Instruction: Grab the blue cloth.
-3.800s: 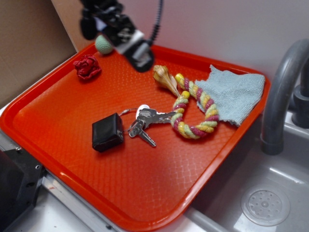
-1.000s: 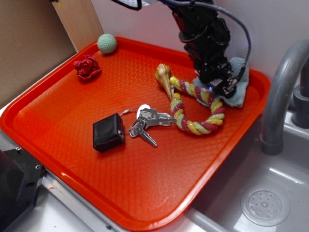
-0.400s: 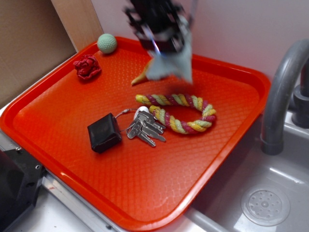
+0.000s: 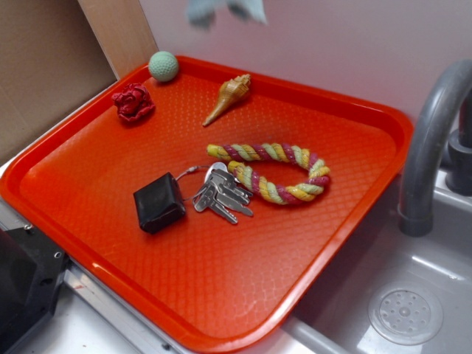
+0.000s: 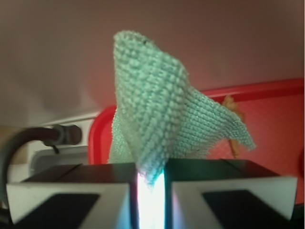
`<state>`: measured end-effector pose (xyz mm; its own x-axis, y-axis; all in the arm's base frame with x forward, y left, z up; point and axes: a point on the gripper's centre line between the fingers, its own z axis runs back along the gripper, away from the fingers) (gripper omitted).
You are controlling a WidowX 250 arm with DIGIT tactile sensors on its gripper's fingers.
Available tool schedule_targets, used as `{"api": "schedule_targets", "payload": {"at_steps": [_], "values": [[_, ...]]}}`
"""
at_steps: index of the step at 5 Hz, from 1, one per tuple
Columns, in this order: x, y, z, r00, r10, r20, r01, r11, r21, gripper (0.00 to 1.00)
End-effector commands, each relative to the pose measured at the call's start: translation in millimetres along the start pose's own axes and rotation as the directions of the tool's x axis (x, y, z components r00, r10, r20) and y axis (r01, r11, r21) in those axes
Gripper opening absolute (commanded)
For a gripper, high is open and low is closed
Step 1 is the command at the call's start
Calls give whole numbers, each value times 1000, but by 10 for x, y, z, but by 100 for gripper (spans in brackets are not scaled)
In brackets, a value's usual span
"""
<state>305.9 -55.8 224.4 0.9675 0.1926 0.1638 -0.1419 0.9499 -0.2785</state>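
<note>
The blue cloth [image 5: 162, 119] hangs from my gripper [image 5: 151, 176], its pale nubbly weave pinched between the two jaws, which stand close together on a corner of it. In the exterior view only the cloth's lower edge [image 4: 225, 10] shows, blurred, at the top of the frame high above the tray. The gripper itself is out of that view.
On the orange tray [image 4: 354, 214] lie a braided rope ring [image 4: 276, 171], a key bunch [image 4: 221, 195] with a black fob [image 4: 157, 202], a seashell [image 4: 228, 94], a red fabric wad [image 4: 133, 102] and a green ball [image 4: 164, 66]. A grey faucet [image 4: 431, 140] and sink [image 4: 405, 313] are at right.
The gripper closed on the cloth at the tray's back right, dragging the rope ring, shell and keys, then rose with it out of the top of the exterior view.
</note>
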Motion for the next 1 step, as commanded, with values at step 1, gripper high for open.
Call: {"api": "schedule_targets", "payload": {"at_steps": [1], "values": [[-22, -213, 296, 997, -40, 65, 34, 996, 81, 0]]}}
